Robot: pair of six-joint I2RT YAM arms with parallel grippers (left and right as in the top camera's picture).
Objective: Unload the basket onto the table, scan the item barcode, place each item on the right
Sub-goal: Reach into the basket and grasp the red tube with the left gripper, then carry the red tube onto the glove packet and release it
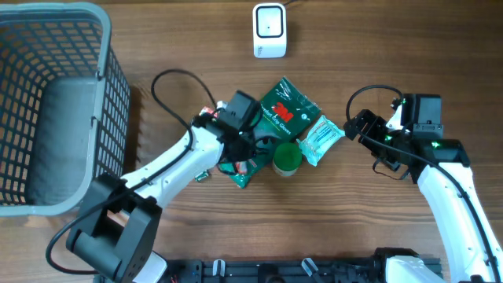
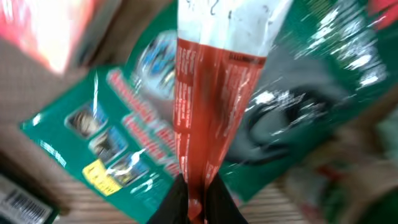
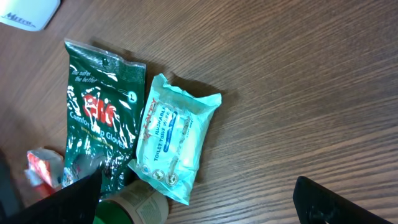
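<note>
A red and white packet (image 2: 205, 106) hangs pinched by its lower edge between the black fingers of my left gripper (image 2: 198, 191), which is shut on it. No barcode shows on the face I see. From overhead, that gripper (image 1: 238, 148) sits over the pile of items at mid table. The white scanner (image 1: 269, 30) stands at the far edge, well apart from the packet. My right gripper (image 3: 199, 208) is open with nothing in it, hovering just right of a teal wipes packet (image 3: 174, 143).
A dark green gloves packet (image 1: 287, 110), the teal wipes (image 1: 321, 139) and a green-lidded jar (image 1: 287, 159) lie together. The gloves packet (image 2: 118, 149) lies under the held one. A grey basket (image 1: 47, 102) fills the left side. A barcoded label (image 2: 25, 205) shows low on the left.
</note>
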